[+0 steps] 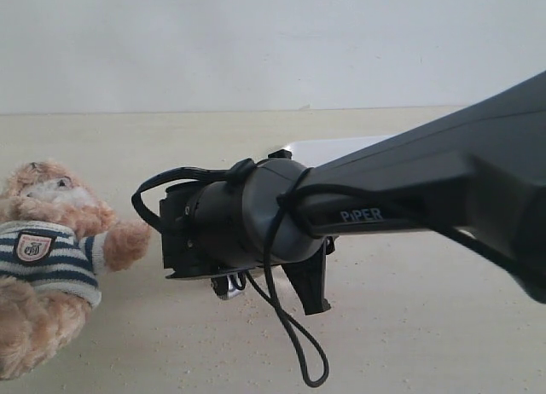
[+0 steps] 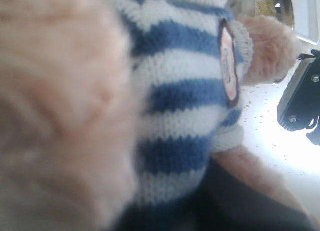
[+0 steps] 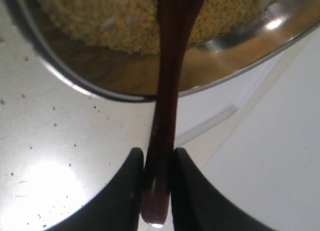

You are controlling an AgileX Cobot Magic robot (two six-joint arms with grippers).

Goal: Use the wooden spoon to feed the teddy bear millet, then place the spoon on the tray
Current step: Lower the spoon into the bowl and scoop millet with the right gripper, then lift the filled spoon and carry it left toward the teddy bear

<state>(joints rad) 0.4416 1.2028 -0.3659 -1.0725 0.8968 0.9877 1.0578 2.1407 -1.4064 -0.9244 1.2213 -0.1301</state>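
The right claw (image 3: pixel 159 158) has its two black fingers pinching the thin end of the wooden spoon (image 3: pixel 169 81). From that grip the dark handle crosses the rim of a shiny steel bowl (image 3: pixel 75 73) and passes over the heaped yellow millet (image 3: pixel 115 16). The spoon's far end is cut off at the frame edge.

In the exterior view, the black right arm (image 1: pixel 401 198) hides the bowl. A corner of the white tray (image 1: pixel 341 147) shows behind the arm, and loose grains dot the pale table (image 1: pixel 409 326).

The teddy bear (image 1: pixel 51 257) sits at the left, one paw near the arm's wrist.

The left wrist view is filled by blurred fur and the bear's striped shirt (image 2: pixel 185 96). I cannot tell whether the left claw is spread or closed.
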